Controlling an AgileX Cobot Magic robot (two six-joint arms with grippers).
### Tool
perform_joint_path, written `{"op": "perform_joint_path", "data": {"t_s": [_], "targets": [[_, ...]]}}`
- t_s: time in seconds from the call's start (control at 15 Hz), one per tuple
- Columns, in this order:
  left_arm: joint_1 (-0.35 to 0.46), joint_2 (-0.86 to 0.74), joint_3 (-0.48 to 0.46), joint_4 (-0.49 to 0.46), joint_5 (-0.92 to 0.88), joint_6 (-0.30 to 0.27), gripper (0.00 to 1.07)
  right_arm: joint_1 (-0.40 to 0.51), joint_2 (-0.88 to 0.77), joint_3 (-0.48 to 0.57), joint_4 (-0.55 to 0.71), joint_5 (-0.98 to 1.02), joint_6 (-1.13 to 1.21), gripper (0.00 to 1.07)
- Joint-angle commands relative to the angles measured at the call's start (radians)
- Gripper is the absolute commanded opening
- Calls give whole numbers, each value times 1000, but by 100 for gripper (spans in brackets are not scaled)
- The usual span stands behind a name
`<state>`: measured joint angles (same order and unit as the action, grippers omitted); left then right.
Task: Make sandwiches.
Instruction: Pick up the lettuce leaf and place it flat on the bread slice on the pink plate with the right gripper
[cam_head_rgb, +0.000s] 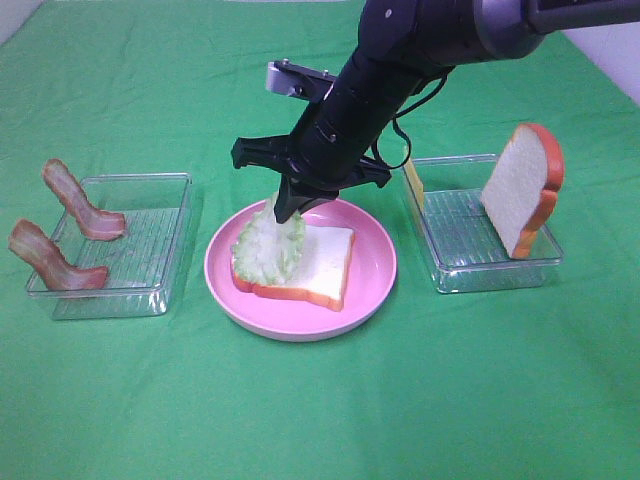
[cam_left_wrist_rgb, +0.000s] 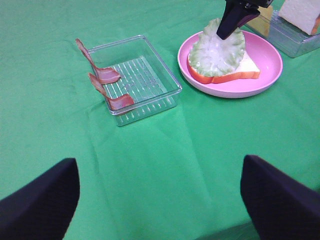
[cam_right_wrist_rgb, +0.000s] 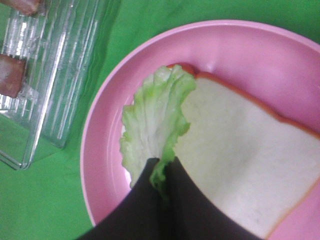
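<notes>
While the right arm leans in over the middle of the table, its right gripper (cam_head_rgb: 290, 208) is pinched tight on the upper edge of the lettuce (cam_head_rgb: 268, 245). The wrist view shows the dark fingertips (cam_right_wrist_rgb: 150, 195) closed on the leaf's frilled rim.

- Lettuce: round, pale green, tilted. Its lower part lies over the left end of the bread slice (cam_head_rgb: 315, 262), and its top edge is in the grip.
- Bread slice: flat on the pink plate (cam_head_rgb: 370, 290), white face up, orange-brown crust showing along the near edge.
- Pink plate: on the green cloth (cam_head_rgb: 320, 420), between the two clear trays.
- Left tray (cam_head_rgb: 150, 240): two bacon strips (cam_head_rgb: 75, 200), each with one end on the ribbed floor and the other rising over the tray's outer wall.
- Right tray (cam_head_rgb: 460, 250): second bread slice (cam_head_rgb: 520, 190) standing on edge, leaning at the far right end. A thin yellow cheese (cam_head_rgb: 413, 185) stands against the wall nearest the plate.
- Left gripper (cam_left_wrist_rgb: 159, 162): fingers (cam_left_wrist_rgb: 50, 195) spread wide, nothing between them, hanging over bare cloth well apart from the left tray. It is outside the overhead view.
</notes>
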<state>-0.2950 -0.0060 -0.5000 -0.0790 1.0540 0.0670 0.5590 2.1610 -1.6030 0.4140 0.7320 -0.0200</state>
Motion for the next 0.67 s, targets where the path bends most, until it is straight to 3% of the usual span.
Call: {"op": "perform_joint_path", "data": {"t_s": [0.07, 0.2, 0.53, 0.67], "targets": [[-5, -22, 1, 2, -9, 0, 83, 0, 1, 1, -62, -6, 42, 4], [-5, -22, 1, 2, -9, 0, 83, 0, 1, 1, -109, -6, 69, 18], [-5, -22, 1, 2, -9, 0, 83, 0, 1, 1, -139, 6, 93, 64], [-5, -22, 1, 2, -9, 0, 83, 0, -16, -1, -156, 64, 93, 73]]}}
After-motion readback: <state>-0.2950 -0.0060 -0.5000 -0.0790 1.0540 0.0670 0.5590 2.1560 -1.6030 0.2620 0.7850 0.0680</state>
